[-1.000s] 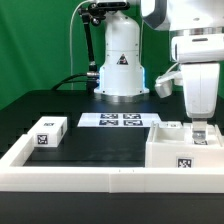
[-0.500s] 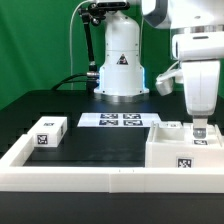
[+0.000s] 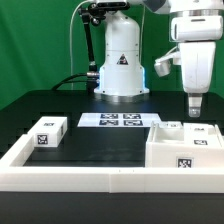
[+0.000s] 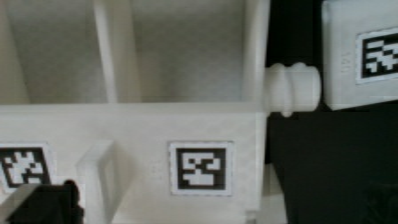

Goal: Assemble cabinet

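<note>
Cabinet (image 3: 185, 152) lies open side up, presumably for loading from above, and the gripper (image 3: 197, 108) hangs just over it holding nothing, its fingers fully open

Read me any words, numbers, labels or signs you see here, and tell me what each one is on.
No readable words or numbers anywhere.
Triangle warning sign on the white robot base: symbol too small to read.
Square black-and-white tags on the cabinet, small block and marker board: patterns, no text.
</note>
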Controlling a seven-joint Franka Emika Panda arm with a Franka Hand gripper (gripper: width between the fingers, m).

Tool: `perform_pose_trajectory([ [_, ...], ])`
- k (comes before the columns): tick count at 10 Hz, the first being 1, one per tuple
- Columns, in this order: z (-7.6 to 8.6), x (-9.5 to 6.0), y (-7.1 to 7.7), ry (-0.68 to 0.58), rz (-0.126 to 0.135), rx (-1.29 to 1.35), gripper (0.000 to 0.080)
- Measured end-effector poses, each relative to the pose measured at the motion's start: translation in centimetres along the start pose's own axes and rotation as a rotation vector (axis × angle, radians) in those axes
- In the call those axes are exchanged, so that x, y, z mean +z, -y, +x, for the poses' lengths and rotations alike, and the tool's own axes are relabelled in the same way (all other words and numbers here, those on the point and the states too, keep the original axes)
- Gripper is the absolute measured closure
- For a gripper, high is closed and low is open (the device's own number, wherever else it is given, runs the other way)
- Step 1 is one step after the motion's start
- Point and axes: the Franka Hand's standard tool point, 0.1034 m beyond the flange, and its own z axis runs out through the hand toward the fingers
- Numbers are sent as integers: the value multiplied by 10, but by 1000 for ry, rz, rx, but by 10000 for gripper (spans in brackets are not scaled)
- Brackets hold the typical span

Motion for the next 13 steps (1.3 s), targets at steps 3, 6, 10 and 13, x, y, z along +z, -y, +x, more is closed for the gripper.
perform_pose_trajectory([
  [3,0,1,0,0,1,1,2],
  [6,-9,4,30,1,1,3,2],
  [10,-24,2,68,31,34,-18,2],
  [13,-25,5,71,31,39,-21,2],
])
